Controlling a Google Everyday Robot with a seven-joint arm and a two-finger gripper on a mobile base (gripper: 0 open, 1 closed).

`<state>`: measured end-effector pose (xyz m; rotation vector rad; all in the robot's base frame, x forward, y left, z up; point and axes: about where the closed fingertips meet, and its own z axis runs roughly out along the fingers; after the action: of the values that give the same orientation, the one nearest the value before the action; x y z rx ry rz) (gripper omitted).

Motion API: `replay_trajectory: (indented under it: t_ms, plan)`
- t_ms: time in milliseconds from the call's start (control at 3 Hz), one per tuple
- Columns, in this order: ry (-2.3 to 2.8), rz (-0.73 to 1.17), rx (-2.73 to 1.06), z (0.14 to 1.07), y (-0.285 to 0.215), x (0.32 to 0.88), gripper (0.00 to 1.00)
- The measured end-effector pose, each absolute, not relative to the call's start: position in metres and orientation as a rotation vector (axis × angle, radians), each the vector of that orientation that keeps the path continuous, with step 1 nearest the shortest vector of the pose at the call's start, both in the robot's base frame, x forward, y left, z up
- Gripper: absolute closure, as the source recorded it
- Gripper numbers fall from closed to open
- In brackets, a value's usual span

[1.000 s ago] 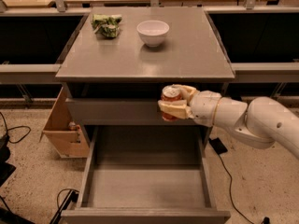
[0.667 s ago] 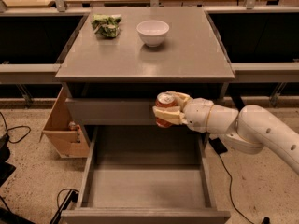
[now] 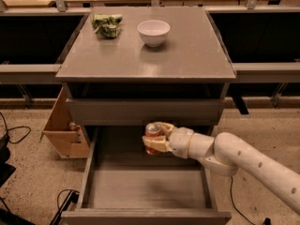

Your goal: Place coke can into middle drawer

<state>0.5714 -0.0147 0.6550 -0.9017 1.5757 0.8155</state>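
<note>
The coke can (image 3: 152, 133) is red-orange with a silver top and stands upright in my gripper (image 3: 155, 138), whose fingers are shut around it. The white arm reaches in from the lower right. The can hangs over the back part of the open middle drawer (image 3: 145, 186), a grey shallow tray pulled out toward the camera, just below the closed flat drawer front (image 3: 140, 111). The can is above the tray floor, not resting on it.
On the cabinet top (image 3: 187, 55) stand a white bowl (image 3: 153, 32) and a green snack bag (image 3: 107, 25). A cardboard box (image 3: 65, 130) sits on the floor to the left of the cabinet. Cables (image 3: 14, 135) lie on the floor at left.
My gripper has carried the can to the left and lower, from in front of the closed drawer front down to over the back of the open tray.
</note>
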Motion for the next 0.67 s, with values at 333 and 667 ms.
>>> replay_trajectory:
  t_ms: [333, 667]
  plan:
    - [1.607, 0.842, -0.953, 0.596, 0.001, 0.561, 1.00]
    - [1.612, 0.855, -1.016, 0.549, 0.012, 0.549, 1.00]
